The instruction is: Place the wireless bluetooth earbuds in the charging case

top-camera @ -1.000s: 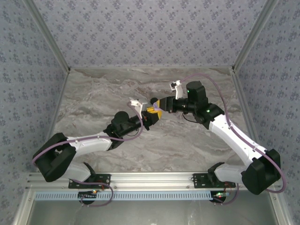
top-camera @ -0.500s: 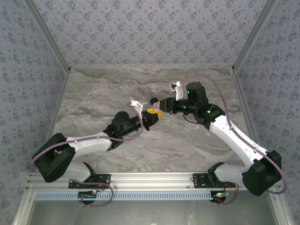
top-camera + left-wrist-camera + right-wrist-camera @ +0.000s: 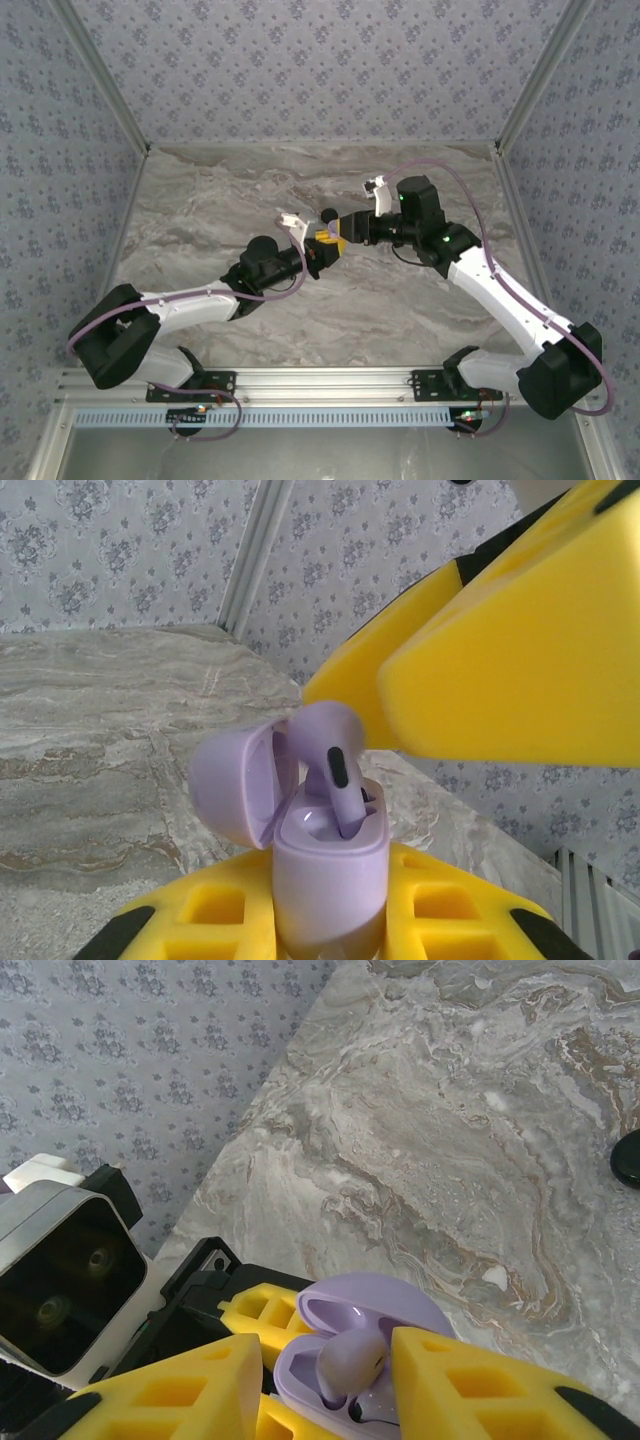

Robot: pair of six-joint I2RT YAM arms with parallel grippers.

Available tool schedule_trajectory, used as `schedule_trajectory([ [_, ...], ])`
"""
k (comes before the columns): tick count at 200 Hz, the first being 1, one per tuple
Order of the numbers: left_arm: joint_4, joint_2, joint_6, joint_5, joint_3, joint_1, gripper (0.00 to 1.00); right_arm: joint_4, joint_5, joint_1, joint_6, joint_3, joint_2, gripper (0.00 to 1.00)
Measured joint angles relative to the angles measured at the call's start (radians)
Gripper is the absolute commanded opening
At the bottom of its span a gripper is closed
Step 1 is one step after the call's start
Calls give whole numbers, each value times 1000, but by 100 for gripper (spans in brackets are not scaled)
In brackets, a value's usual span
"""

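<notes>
A grey marbled surface (image 3: 200, 200) lies between walls (image 3: 300, 60) papered in a small floral print. Near its centre the two arms meet, the left reaching in from 7 o'clock and the right from 4 o'clock. The left hand (image 3: 320, 245) is clamped on a lilac charging case (image 3: 330, 880), held upright, its lid (image 3: 230, 785) swung open toward 9 o'clock in the left wrist view. A lilac earbud (image 3: 335, 755) stands stem-down in the case. The right hand (image 3: 338, 224) has its yellow fingers (image 3: 470, 1390) parted on either side of the earbud, with a gap on one side. A dark round object (image 3: 630, 1160) lies on the surface at 3 o'clock in the right wrist view.
</notes>
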Motion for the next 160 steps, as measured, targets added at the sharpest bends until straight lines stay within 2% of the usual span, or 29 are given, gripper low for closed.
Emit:
schedule_trajectory([
  [35, -20, -10, 20, 4, 2, 0, 21, -40, 18, 10, -18, 19, -1, 49],
  [108, -58, -55, 60, 19, 11, 0, 21, -119, 58, 24, -53, 64, -15, 50],
  [138, -87, -63, 78, 19, 12, 0, 21, -137, 69, 33, -67, 79, -23, 47],
  [160, -106, -64, 89, 20, 13, 0, 21, -143, 77, 39, -76, 85, -23, 39],
])
